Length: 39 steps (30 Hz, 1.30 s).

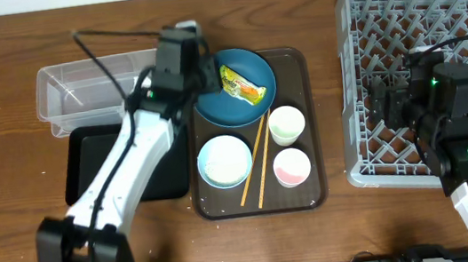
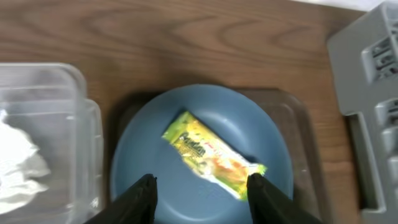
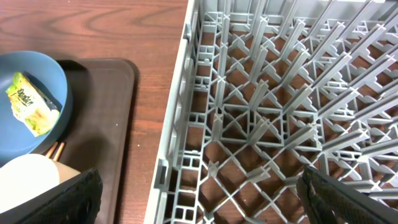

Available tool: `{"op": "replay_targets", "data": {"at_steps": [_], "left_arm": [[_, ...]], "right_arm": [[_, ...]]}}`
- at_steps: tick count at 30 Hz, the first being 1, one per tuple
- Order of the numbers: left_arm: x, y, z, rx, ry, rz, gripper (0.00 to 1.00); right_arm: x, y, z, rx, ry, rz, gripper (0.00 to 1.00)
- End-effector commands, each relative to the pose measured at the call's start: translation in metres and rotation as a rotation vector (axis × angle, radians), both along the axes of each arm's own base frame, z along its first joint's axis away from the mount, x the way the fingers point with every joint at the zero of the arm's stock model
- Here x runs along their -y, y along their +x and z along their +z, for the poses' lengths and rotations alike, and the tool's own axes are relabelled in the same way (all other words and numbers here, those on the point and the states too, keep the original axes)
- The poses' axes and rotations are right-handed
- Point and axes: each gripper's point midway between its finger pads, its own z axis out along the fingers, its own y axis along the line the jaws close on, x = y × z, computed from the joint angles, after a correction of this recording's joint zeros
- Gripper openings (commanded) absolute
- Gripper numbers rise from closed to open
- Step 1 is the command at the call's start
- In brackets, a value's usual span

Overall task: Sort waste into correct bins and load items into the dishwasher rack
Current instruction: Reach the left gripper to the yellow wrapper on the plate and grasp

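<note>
Hovering beside crinkly yellow-green wrapper (image 2: 211, 155) on smooth round blue plate (image 2: 249, 124), left gripper (image 2: 202, 200) jaws spread. Right gripper (image 3: 199, 202) jaws spread wide over grey lattice rack (image 3: 261, 106). Crumpled tissue (image 2: 18, 155) in clear tub (image 2: 87, 124): plain only from left wrist.

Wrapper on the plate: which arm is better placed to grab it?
Left. The left hand, open, hovers just beside the wrapper on the plate; the right hand sits over the rack.

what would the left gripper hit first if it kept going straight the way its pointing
Most likely the snack wrapper lying on the blue plate; the left gripper points down at it, fingers open, though its height above is unclear.
</note>
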Motion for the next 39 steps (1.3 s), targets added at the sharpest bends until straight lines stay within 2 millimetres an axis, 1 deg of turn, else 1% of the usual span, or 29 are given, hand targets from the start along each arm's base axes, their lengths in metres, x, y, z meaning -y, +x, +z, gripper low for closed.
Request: {"op": "replay_targets", "data": {"at_steps": [1,3,6,7,8,10,13,17,20,25,29,31,32,34,39], "left_arm": [[0.018,0.018,0.000,-0.064,-0.070,-0.002,0.53],[0.028,0.026,-0.010,-0.114,-0.086,-0.021,0.57],[0.036,0.038,-0.029,-0.176,-0.098,-0.007,0.57],[0.037,0.041,-0.036,-0.193,-0.102,0.004,0.57],[0.038,0.043,-0.049,-0.223,-0.111,0.027,0.58],[0.040,0.043,-0.068,-0.271,-0.122,0.060,0.57],[0.044,0.040,-0.099,-0.328,-0.103,0.062,0.58],[0.054,0.037,-0.126,-0.366,-0.084,0.046,0.58],[0.064,0.036,-0.140,-0.371,-0.079,0.030,0.58],[0.076,0.039,-0.144,-0.347,-0.085,0.008,0.59],[0.071,0.039,-0.150,-0.352,-0.062,0.053,0.58],[0.072,0.037,-0.154,-0.360,-0.059,0.052,0.58],[0.073,0.036,-0.156,-0.363,-0.057,0.050,0.54],[0.074,0.034,-0.157,-0.367,-0.055,0.049,0.43],[0.075,0.033,-0.157,-0.370,-0.053,0.046,0.30]], "right_arm": [[-0.003,0.003,0.009,0.022,-0.003,0.007,0.99],[-0.003,0.003,0.009,0.021,-0.003,0.007,0.99],[-0.003,0.003,0.009,0.021,-0.003,0.007,0.99],[-0.003,0.003,0.009,0.021,-0.004,0.007,0.99],[-0.003,0.003,0.009,0.021,-0.004,0.007,0.99],[-0.003,0.003,0.009,0.021,-0.003,0.007,0.99],[-0.003,0.003,0.009,0.021,-0.003,0.007,0.99],[-0.003,0.003,0.009,0.021,-0.003,0.007,0.99],[-0.003,0.003,0.009,0.021,-0.003,0.007,0.99],[-0.003,0.002,0.009,0.020,-0.003,0.007,0.99],[-0.003,0.002,0.009,0.018,-0.003,0.007,0.99],[-0.003,0.002,0.009,0.019,-0.003,0.007,0.99],[-0.003,0.002,0.009,0.018,-0.003,0.007,0.99],[-0.003,0.002,0.009,0.018,-0.003,0.007,0.99],[-0.003,0.002,0.009,0.018,-0.003,0.007,0.99]]}}
